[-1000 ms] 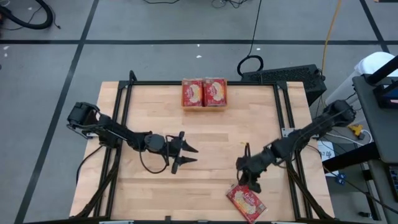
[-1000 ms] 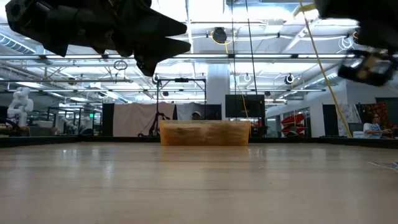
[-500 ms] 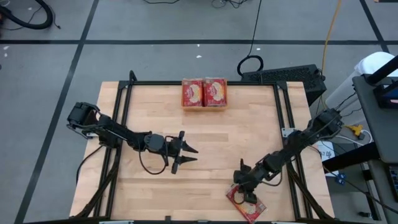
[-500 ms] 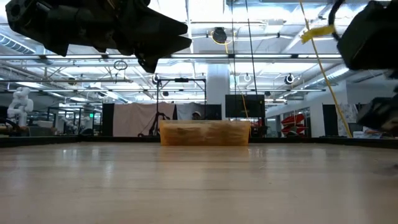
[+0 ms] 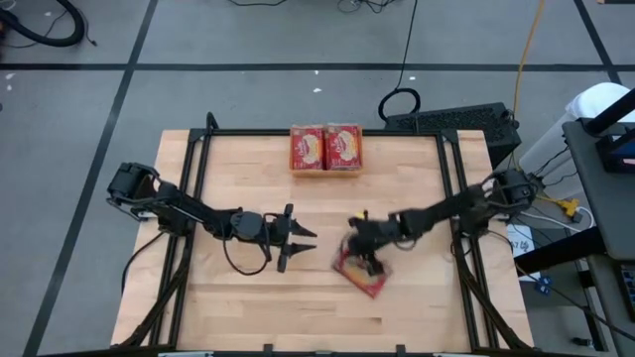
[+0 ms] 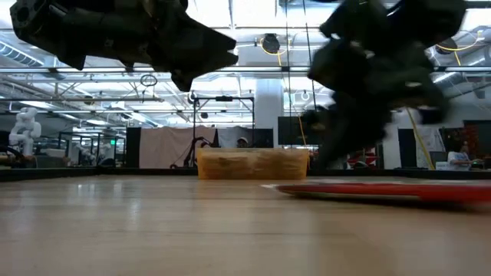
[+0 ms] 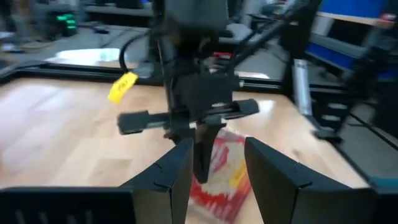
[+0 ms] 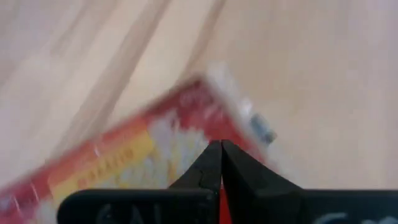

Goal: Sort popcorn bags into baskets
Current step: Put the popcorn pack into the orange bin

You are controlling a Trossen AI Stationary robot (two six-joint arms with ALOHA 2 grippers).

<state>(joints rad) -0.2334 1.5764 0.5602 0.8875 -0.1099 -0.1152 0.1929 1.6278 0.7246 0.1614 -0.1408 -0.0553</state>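
One red popcorn bag (image 5: 359, 272) lies flat on the table just right of centre; it also shows in the low view (image 6: 383, 190) and the left wrist view (image 7: 219, 179). My right gripper (image 5: 364, 256) is shut, its tips down on this bag. My left gripper (image 5: 301, 245) hovers open a little to the bag's left, level and pointing at it, touching nothing. At the middle of the far edge stands the orange basket (image 5: 325, 170), with two red popcorn bags (image 5: 325, 147) side by side in it. My right gripper presses its shut fingertips (image 8: 221, 149) down on the bag's printed top face (image 8: 180, 134), near one corner. The fingers slant down from the table's right side. The bag lies flat on the wood under them.
A black frame (image 5: 198, 149) runs round the tabletop. Bare wood lies between the bag and the basket (image 6: 253, 163) and along the near edge. Cables and a dark box (image 5: 456, 119) sit beyond the far right corner.
My right gripper has dropped onto the bag at the near right and swept toward the table's centre, its wrist rolling. The bag has slid flat along the wood with it, leftward and away from the near edge, and turned a little.
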